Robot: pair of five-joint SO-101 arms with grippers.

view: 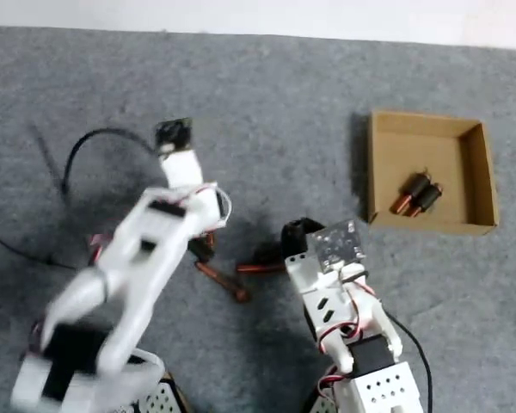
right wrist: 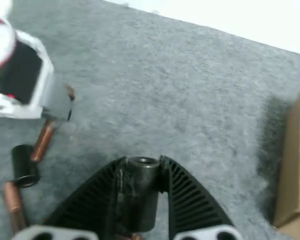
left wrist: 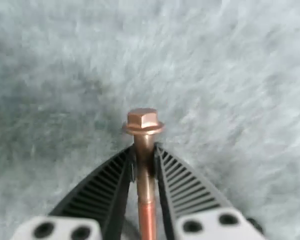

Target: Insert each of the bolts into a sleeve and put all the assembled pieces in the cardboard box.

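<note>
Your left pincer (left wrist: 144, 149) is closed on a copper bolt (left wrist: 143, 121). It grips the shaft, and the hex head sticks out just past the tips, with the grey worktop (view: 284, 112) behind it. Your right pincer (right wrist: 141, 161) is closed on a black sleeve (right wrist: 140, 195), which is held lengthwise between the jaws with its open end pointing out past the tips. In the right wrist view a spare sleeve (right wrist: 25, 166) lies on the worktop near the left arm, between two more copper pieces: a near bolt (right wrist: 13, 207) and a far bolt (right wrist: 42, 141) right at the left arm's tip. You can't tell whether the far one is the bolt being held. In the high view the cardboard box (view: 486, 172) sits close to the right arm and well apart from the left one. Two assembled pieces (view: 414, 194) lie side by side in it, touching, near the box's front wall.
</note>
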